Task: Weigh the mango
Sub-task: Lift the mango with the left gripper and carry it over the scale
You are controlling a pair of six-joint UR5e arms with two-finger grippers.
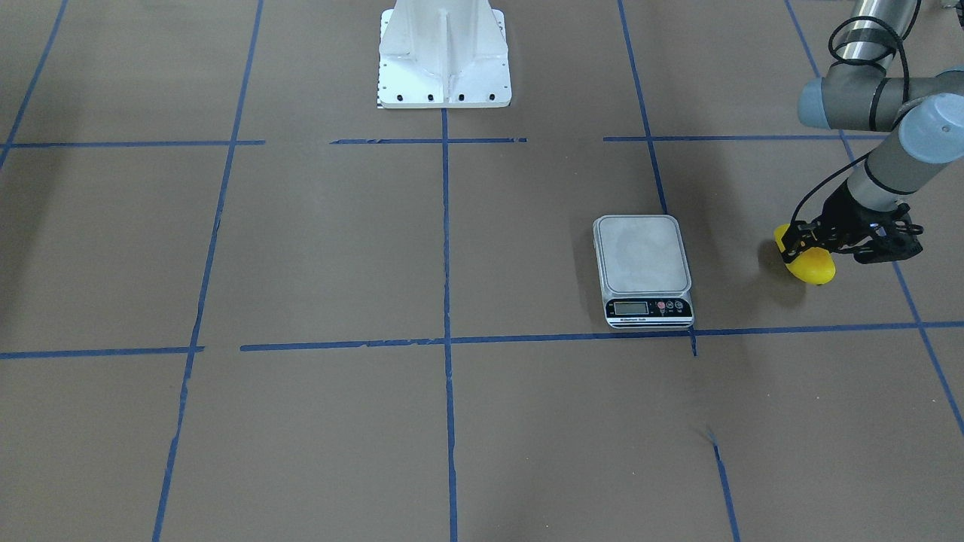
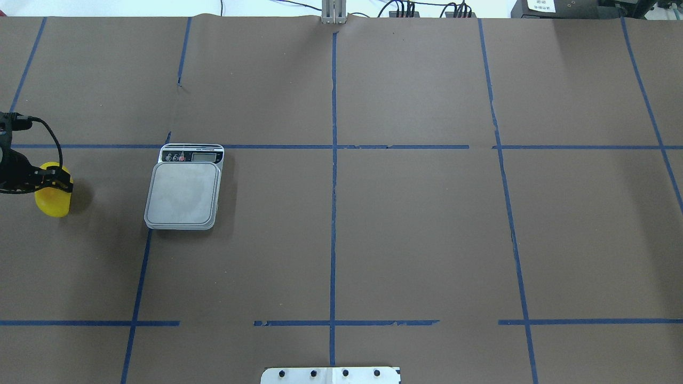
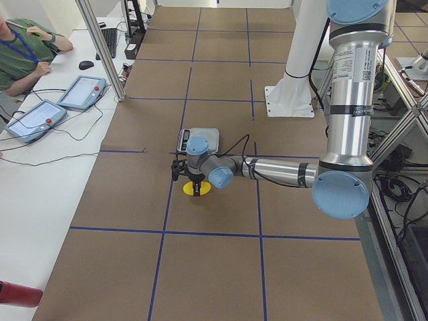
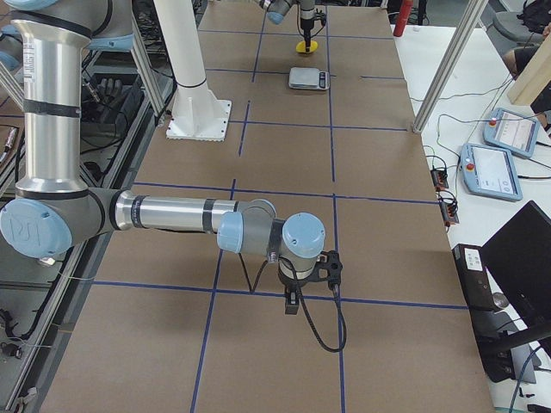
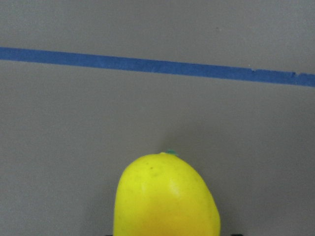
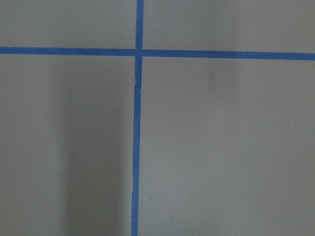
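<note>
Overhead exterior | left end effector (image 2: pixel 56 180) clamps mango (image 2: pixel 52 202) | right (image 4: pixel 312 280): cannot tell | scale (image 2: pixel 184 194) print illegible

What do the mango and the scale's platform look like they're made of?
The mango: smooth, faintly glossy yellow skin with an orange blush and a tiny green tip; real fruit or plastic replica, cannot tell. The scale platform: matte grey, likely brushed metal, with faint cloudy smudges.
</note>
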